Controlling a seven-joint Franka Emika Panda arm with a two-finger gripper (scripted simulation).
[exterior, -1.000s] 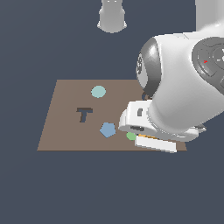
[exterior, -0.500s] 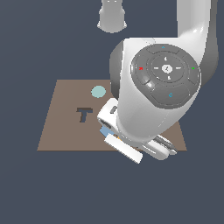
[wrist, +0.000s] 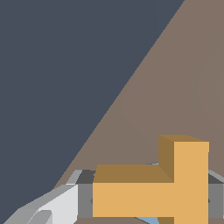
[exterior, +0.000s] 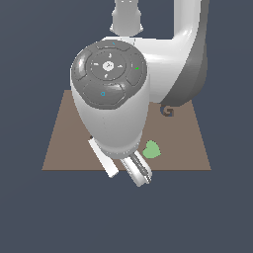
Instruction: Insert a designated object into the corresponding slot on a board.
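Exterior view is filled mostly by the white Panda arm [exterior: 148, 74], whose bulky wrist housing with its grey round cap faces the camera and leans low over the brown board [exterior: 190, 143], hiding the board's middle. Beneath it the board lies flat on the dark surface [exterior: 29, 207], with a green heart [exterior: 151, 149] lying near its front edge and a dark G-shaped recess [exterior: 168, 111] farther back, partly behind the arm. Below the housing the end effector [exterior: 126, 168] reaches to the board's front edge, its fingers angled toward the exterior view's right. In the wrist view the orange T-shaped block [wrist: 164, 190] sits between the grey finger pads [wrist: 85, 199], which press against it on both sides, so the end effector is clamped on the block. Its top face is lighter orange, its side faces darker. The block hangs over the board near its edge; the T-shaped slot cannot be seen in either view.
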